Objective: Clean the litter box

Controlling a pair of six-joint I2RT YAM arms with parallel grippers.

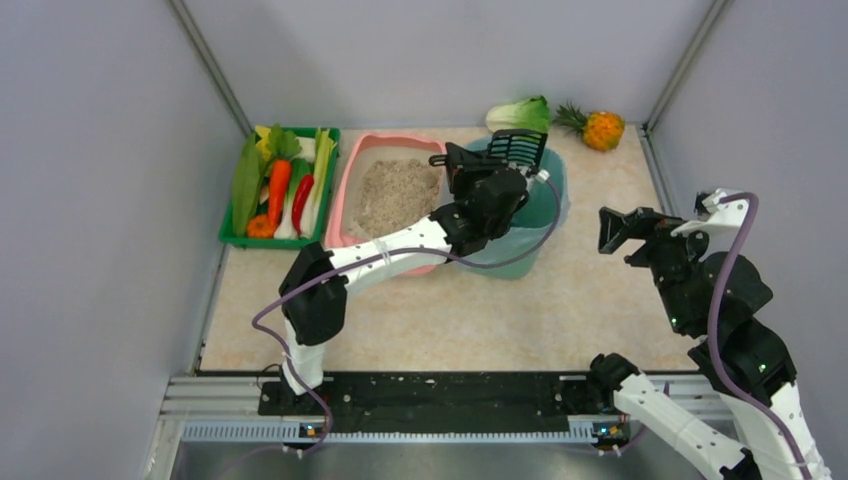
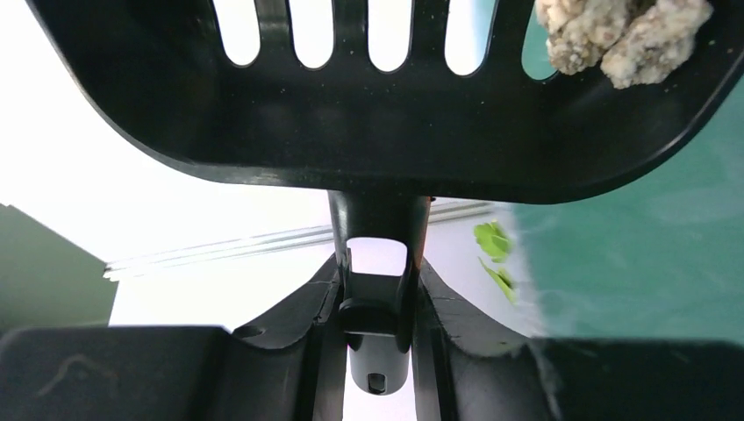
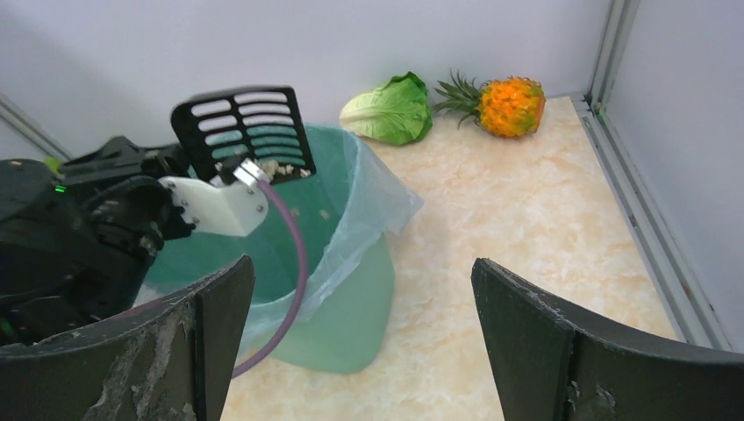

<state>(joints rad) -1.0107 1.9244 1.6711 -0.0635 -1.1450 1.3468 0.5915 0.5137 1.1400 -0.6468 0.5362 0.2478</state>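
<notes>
Two pale clumps (image 2: 614, 35) of litter sit at one far corner of a black slotted plastic scoop (image 2: 395, 132). The left gripper (image 2: 377, 303) has its fingers closed tight on the scoop's narrow handle. The scoop is held out ahead of that gripper, above the open mouth of a teal round bin lined with a translucent plastic bag (image 1: 540, 215), and a few crumbs show on its slats in the right wrist view.

The pink rectangular plastic litter box (image 1: 400, 141), filled with grey-beige granular litter, lies just to the left of the left gripper and next to the bin. The left forearm crosses over its near right corner. Further left of that gripper, beside the litter box, stands a green plastic crate of vegetables (image 1: 272, 241).

The right gripper (image 1: 606, 230) hangs well to the right of the bin with its fingers spread wide and nothing between them. It faces the bin, which stands ahead and to its left. Beyond it, by the back wall, a green leafy vegetable (image 1: 520, 115) and an orange pineapple (image 1: 603, 130) lie side by side on the beige marble-patterned table (image 1: 560, 310).
</notes>
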